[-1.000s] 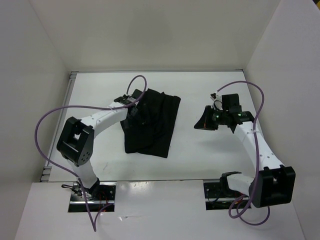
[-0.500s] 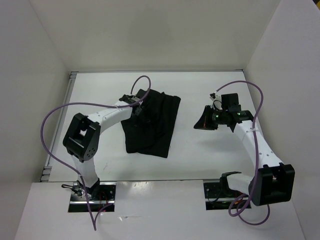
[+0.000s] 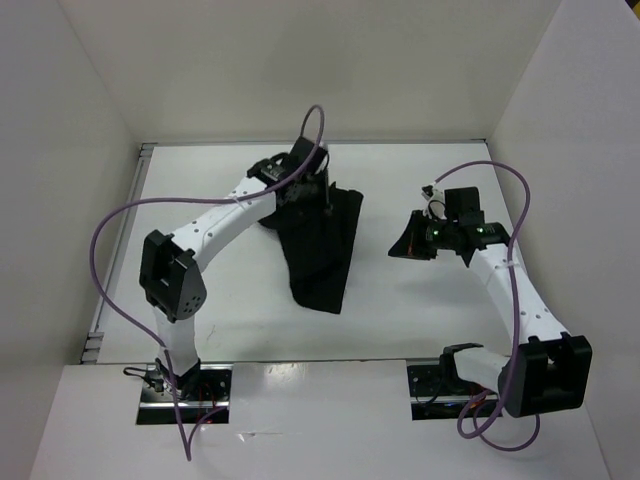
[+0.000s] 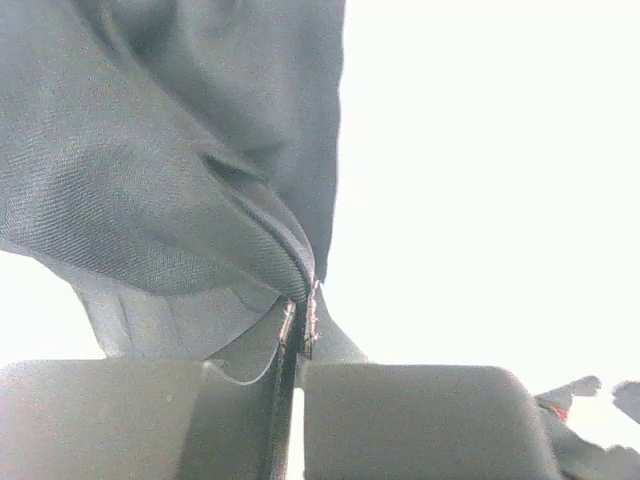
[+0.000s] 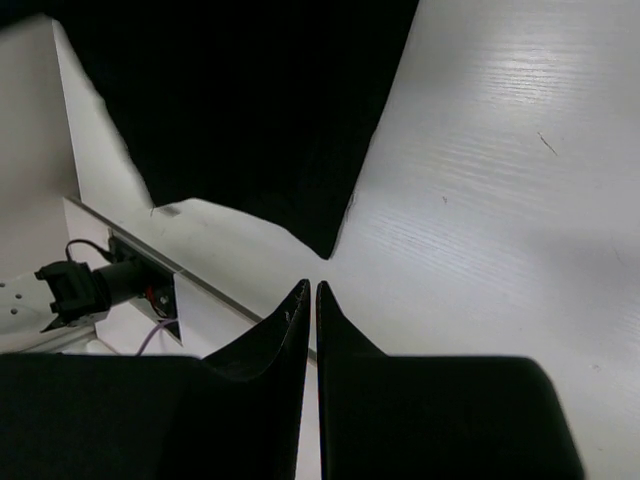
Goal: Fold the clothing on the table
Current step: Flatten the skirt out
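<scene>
The black clothing (image 3: 322, 255) lies on the white table (image 3: 400, 310), its left part pulled up so that it looks narrower at the near end. My left gripper (image 3: 305, 195) hovers over the garment's far end, shut on a pinched fold of the clothing (image 4: 150, 150); in the left wrist view the fabric hangs from the closed fingertips (image 4: 300, 318). My right gripper (image 3: 405, 248) stays to the right of the garment, apart from it, shut and holding nothing. In the right wrist view the right gripper (image 5: 311, 287) points toward a corner of the clothing (image 5: 250, 100).
White upright walls (image 3: 560, 150) enclose the table on the left, back and right. Purple cables loop from both arms. The arm bases (image 3: 185, 385) sit at the near edge. Bare table surface (image 5: 500, 150) lies under the right gripper.
My left gripper has shut on the clothing's left edge, risen and moved right and toward the back, dragging that side of the garment over. The right arm has not moved.
</scene>
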{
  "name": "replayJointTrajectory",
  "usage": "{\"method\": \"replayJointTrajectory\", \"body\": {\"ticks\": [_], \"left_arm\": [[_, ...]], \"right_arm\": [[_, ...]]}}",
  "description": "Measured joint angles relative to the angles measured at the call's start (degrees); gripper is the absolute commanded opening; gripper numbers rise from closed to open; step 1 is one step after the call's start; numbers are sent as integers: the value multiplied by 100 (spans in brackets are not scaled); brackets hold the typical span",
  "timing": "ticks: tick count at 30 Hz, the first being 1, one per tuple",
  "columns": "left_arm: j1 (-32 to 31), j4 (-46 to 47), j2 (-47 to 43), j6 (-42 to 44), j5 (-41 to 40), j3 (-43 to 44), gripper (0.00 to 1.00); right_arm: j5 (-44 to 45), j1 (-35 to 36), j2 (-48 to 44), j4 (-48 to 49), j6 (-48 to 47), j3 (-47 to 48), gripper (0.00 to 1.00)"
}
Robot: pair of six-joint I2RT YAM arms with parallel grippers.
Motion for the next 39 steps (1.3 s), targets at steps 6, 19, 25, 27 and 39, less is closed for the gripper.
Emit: {"method": "replayJointTrajectory", "body": {"ticks": [6,19,25,27,39], "left_arm": [[-284,-17,240,452,680,2660,0],[1036,557,-2879,555,446,-2159,0],[852,48,-2262,389,310,-3915,0],[782,-92,-2070,376,164,-3965,0],[726,-120,-1893,278,-160,-3963,0]], "right_arm": [[15,0,-133,4,74,-2,10],[26,-52,-140,22,245,-7,10],[-61,-59,223,31,323,92,19],[-105,-46,372,31,313,186,23],[505,190,2151,-85,9,315,46]]}}
